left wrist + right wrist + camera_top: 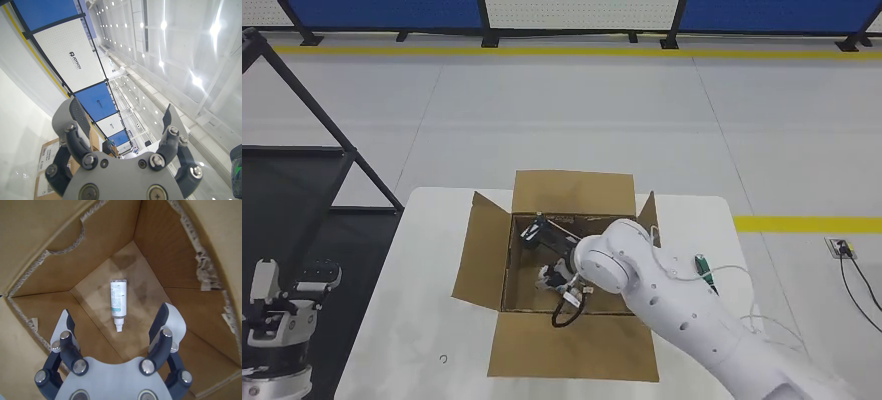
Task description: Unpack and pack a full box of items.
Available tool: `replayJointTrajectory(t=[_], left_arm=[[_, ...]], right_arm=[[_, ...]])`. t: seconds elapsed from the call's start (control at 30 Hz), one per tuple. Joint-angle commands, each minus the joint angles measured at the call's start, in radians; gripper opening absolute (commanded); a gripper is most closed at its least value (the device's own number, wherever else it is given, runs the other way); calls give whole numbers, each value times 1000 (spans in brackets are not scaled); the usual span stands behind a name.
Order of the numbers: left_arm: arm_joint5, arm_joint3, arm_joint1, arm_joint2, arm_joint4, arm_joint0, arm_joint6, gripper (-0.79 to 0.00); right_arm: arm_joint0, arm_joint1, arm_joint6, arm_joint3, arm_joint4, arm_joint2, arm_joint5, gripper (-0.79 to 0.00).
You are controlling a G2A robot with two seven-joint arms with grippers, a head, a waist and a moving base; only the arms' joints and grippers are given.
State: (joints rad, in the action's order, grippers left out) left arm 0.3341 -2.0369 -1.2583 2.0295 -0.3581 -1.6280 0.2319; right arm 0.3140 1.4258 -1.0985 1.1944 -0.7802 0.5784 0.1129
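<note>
Right wrist view: one bottle (118, 298), one box (166, 247)

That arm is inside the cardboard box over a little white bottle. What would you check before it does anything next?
1. Right tool open: ok.
2. Spray bottle lying flat on the box floor: ok.
3. Bottle centred under the tool: ok.
4. Tool low enough to close on the bottle: not ok, it hangs above it.
5. Box flaps folded outward: ok.
6. Left tool open, pointed at the ceiling: ok.
</note>
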Motion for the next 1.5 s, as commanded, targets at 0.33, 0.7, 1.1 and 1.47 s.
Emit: replayJointTrajectory(t=[0.33,0.7,1.1,1.47], left_arm=[[-5,11,0,-10,11,15,4,0],[-2,19,-1,-1,6,15,1,0],[-2,20,-2,-4,12,20,-2,0],[0,16,-3,-7,18,19,-3,0]], right_arm=[[-56,103,43,-240,-23,-120,-3,0],[-95,185,83,-457,-10,-155,38,-62],[-109,250,115,-609,12,-159,94,-406],[-160,261,159,-616,20,-108,122,-785]])
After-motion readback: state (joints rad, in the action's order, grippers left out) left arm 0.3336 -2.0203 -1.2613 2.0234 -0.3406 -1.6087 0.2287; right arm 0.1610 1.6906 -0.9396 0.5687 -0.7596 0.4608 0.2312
